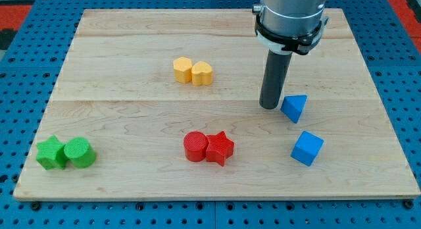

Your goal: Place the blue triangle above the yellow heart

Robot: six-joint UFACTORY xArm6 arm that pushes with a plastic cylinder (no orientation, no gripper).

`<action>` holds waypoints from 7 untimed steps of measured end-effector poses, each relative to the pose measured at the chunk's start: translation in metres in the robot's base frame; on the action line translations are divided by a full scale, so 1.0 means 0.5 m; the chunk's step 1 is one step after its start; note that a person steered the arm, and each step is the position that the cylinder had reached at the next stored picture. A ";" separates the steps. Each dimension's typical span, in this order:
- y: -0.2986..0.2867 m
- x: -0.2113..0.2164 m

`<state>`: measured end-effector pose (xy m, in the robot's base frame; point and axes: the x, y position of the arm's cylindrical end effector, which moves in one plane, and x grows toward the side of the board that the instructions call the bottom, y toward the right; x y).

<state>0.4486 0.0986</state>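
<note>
The blue triangle (294, 108) lies on the wooden board at the view's right, about mid-height. The yellow heart (202, 73) sits left of centre in the upper half, touching a yellow hexagon-like block (182, 69) on its left. My tip (270, 106) is the lower end of the dark rod hanging from the grey arm (291, 15). It stands just left of the blue triangle, very close to it or touching it. The heart is well to the tip's left and a little higher in the view.
A blue cube (306, 148) lies below the triangle. A red cylinder (195, 147) and a red star (220, 149) touch at bottom centre. A green star-like block (50, 154) and a green cylinder (79, 152) sit at bottom left. The board (131, 104) lies on blue pegboard.
</note>
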 end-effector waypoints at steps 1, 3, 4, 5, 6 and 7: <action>0.040 -0.059; 0.173 0.060; 0.132 0.094; 0.043 0.043; -0.042 -0.063; -0.048 -0.076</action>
<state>0.4106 0.0744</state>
